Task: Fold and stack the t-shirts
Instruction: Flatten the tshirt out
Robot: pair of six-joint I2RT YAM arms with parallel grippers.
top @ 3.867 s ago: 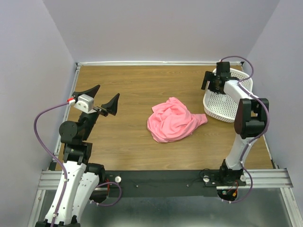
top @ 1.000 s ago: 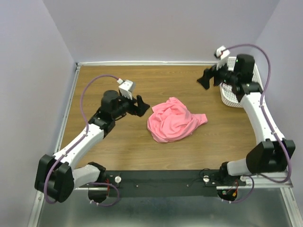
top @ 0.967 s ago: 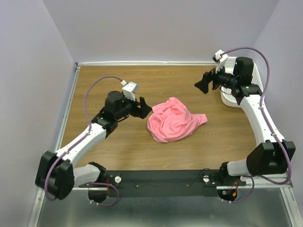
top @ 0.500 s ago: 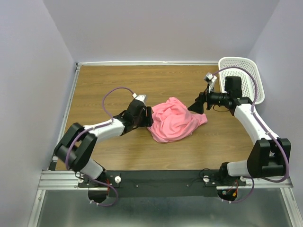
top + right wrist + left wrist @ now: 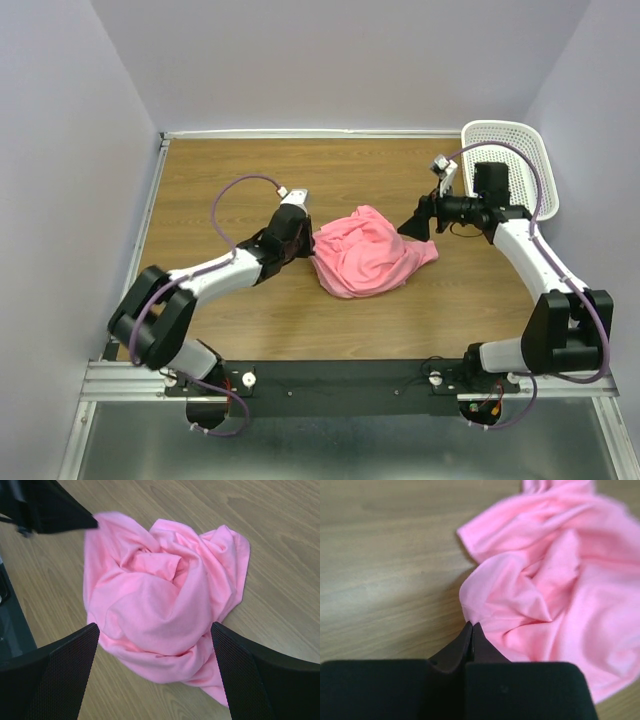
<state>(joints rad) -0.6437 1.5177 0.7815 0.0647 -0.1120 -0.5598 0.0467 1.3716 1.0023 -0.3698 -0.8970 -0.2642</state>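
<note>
The shirt (image 5: pixel 368 262) lies crumpled mid-surface (image 5: pixel 250 170), unfolded and unstacked, with the left tool (image 5: pixel 471 629) pinched closed on its left edge and the right tool (image 5: pixel 412 228) wide open and empty beside it.

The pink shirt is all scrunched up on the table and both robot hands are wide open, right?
Not quite. Only the right gripper is wide open. The left gripper is shut, and the left wrist view shows its fingertips pinched on a fold at the edge of the t-shirt. The shirt does lie scrunched up on the table.
</note>
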